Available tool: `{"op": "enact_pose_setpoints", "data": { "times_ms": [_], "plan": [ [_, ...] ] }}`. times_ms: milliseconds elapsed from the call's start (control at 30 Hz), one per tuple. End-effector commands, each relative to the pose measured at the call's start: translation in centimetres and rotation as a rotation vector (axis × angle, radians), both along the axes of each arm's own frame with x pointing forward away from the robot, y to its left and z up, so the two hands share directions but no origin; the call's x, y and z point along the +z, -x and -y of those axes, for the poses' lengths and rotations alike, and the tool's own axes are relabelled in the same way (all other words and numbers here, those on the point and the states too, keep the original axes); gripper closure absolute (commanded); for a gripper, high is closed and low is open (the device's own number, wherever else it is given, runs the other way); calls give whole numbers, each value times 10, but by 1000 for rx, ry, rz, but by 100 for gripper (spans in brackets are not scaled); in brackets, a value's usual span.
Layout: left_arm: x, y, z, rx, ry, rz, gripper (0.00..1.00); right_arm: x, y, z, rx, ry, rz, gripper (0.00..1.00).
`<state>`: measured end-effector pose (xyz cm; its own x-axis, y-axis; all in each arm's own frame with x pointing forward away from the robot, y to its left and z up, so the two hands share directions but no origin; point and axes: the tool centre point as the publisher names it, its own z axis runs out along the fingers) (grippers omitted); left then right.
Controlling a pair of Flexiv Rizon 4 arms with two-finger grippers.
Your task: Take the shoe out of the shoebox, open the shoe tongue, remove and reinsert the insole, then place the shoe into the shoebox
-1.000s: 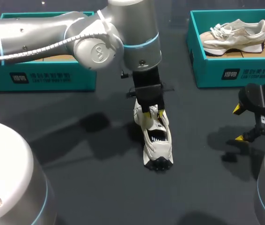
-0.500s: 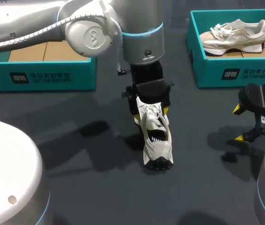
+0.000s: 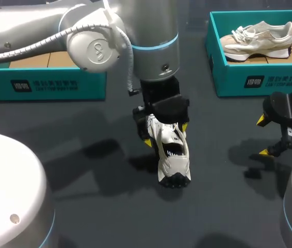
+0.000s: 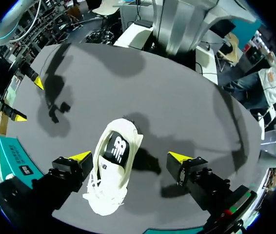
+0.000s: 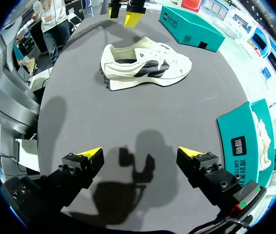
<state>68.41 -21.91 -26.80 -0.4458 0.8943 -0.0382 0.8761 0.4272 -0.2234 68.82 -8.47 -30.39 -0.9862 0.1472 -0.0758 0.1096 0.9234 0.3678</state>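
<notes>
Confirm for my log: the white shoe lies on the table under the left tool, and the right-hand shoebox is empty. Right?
No: the right-hand shoebox holds a beige shoe, per the head view. The white shoe does lie on the table under the left tool.

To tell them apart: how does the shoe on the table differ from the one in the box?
The white shoe stands on the table, inside the left gripper; the beige shoe lies in a box. The white shoe has black markings, the beige shoe none. Both have laces.
</notes>
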Motion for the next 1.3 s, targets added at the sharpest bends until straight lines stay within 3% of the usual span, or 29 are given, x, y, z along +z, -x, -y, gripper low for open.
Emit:
{"op": "enact_pose_setpoints", "data": {
  "times_ms": [33,333,400,667,967,1300],
  "plan": [
    [3,5,2,575,-100,36,0,0,2,0,-1,2,2,0],
    [3,5,2,575,-100,36,0,0,2,0,-1,2,2,0],
    [-5,12,8,697,-140,57,0,0,2,0,-1,2,2,0],
    [-12,46,18,927,-84,151,0,0,2,0,-1,2,2,0],
    [-28,39,25,1128,-64,80,0,0,2,0,-1,2,2,0],
    [-60,32,39,1164,-109,54,0,0,2,0,-1,2,2,0]
  ]
}}
